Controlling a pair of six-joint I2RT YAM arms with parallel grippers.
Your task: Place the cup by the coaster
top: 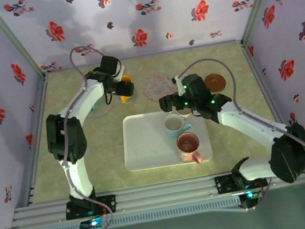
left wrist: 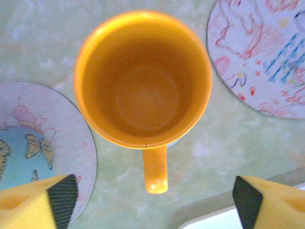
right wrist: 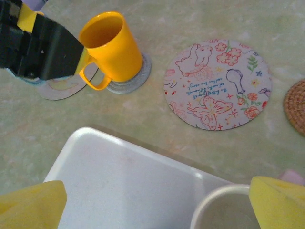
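Glossy orange handled mug (right wrist: 110, 47) stands upright and empty, sitting right on the small round grey coaster (right wrist: 140, 74).

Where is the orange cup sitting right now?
In the top view the orange cup stands upright at the back left of the table. It rests on a small grey coaster, left of the large illustrated coaster.

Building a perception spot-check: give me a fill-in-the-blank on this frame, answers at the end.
1. The yellow cup stands upright on a ____ coaster.
2. The white tray holds ____ cups.
3. The left gripper, above the yellow cup, has its jaws ____.
4. The tray cup nearest the arm bases is ____.

Missing words: grey; two; open; pink.
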